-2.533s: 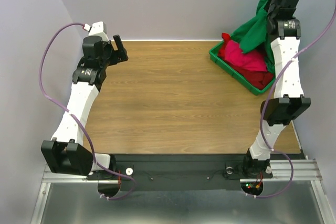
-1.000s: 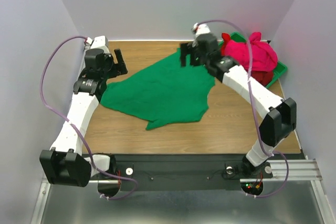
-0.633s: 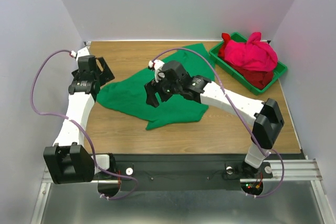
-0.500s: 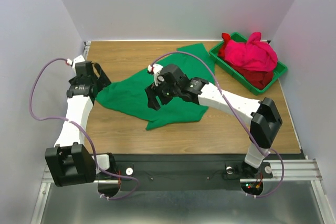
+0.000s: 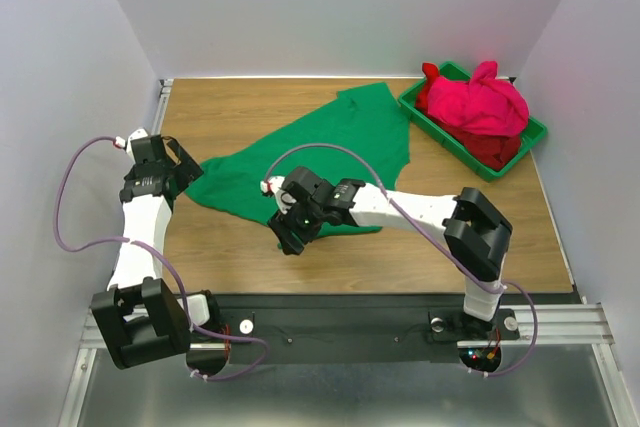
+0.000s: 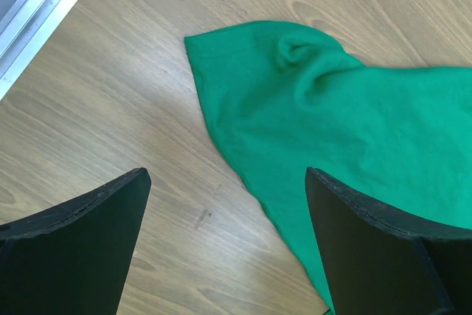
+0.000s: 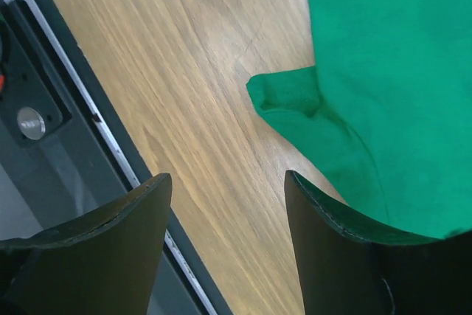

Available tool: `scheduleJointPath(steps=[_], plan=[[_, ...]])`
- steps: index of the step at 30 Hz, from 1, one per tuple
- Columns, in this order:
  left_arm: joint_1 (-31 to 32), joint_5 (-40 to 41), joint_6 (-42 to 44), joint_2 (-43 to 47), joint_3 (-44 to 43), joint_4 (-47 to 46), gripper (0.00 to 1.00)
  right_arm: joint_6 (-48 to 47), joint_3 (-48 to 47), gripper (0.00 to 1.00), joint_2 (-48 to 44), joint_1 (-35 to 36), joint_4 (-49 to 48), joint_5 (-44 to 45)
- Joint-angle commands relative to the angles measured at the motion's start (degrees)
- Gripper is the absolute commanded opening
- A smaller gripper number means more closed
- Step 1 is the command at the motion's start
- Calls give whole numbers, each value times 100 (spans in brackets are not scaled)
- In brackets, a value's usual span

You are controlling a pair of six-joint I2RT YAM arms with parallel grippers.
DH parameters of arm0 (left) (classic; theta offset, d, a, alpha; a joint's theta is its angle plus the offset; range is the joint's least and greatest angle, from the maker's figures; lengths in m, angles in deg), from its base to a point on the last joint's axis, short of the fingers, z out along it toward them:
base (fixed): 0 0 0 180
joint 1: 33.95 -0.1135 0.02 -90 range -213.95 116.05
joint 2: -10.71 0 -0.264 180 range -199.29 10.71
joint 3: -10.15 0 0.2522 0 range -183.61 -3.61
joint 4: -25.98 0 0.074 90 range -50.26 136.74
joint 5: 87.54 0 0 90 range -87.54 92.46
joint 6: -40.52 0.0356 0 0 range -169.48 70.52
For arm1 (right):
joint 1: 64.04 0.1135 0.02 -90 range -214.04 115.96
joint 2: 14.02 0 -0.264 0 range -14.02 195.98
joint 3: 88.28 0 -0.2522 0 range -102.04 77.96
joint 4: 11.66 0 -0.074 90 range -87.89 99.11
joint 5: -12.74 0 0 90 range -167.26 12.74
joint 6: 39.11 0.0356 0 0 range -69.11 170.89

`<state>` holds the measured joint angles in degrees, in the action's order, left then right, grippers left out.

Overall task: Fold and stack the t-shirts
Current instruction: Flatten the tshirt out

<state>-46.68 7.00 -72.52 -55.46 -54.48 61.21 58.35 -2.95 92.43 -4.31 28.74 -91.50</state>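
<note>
Left tool (image 6: 225, 182), jaws wide and empty, hangs at the bench's (image 5: 250, 107) left edge, above the green shirt's (image 5: 320, 152) left corner. That one green shirt lies spread mid-bench, with bare wood around it. Right tool (image 7: 227, 178), jaws apart and gripping nothing, hovers over its near corner by the front edge. The far-right bin (image 5: 425, 112) holds one pink shirt (image 5: 485, 102) over what seems to be one red shirt (image 5: 490, 147).

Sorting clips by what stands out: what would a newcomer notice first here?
A green t-shirt sprawls across the table's middle, with both arms bent low over it: the right gripper at its near corner, the left gripper at its left tip, fingers apart. At the far right, a pink t-shirt heaps over a red one in a green bin.
</note>
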Motion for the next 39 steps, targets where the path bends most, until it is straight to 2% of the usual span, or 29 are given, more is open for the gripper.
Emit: scheduleJointPath(steps=[1,9,21,26,29,31,32,35,36,39], plan=[[-63,-111,-95,175,113,-258,98,-148,-215,68,191,92,-70,-44],[-63,-172,-95,192,121,-346,98,-70,-224,63,560,250,-404,474],[-72,-225,81,228,148,-363,98,-61,-646,67,1140,338,-800,1002],[-72,-234,99,210,139,-363,98,-17,-664,67,1281,373,-896,1572],[-72,-243,99,219,148,-363,98,53,-646,63,1308,382,-1019,1994],[-72,-234,99,210,165,-372,98,80,-690,56,1395,382,-1029,2205],[-72,-243,90,193,174,-381,98,115,-725,46,1491,373,-1029,2441],[-72,-260,55,201,192,-407,99,159,-760,25,1650,373,-1029,2917],[-72,-278,46,201,192,-407,98,168,-760,14,1703,365,-1029,3005],[-72,-278,46,201,200,-425,98,220,-533,1,1590,268,-1020,3269]])
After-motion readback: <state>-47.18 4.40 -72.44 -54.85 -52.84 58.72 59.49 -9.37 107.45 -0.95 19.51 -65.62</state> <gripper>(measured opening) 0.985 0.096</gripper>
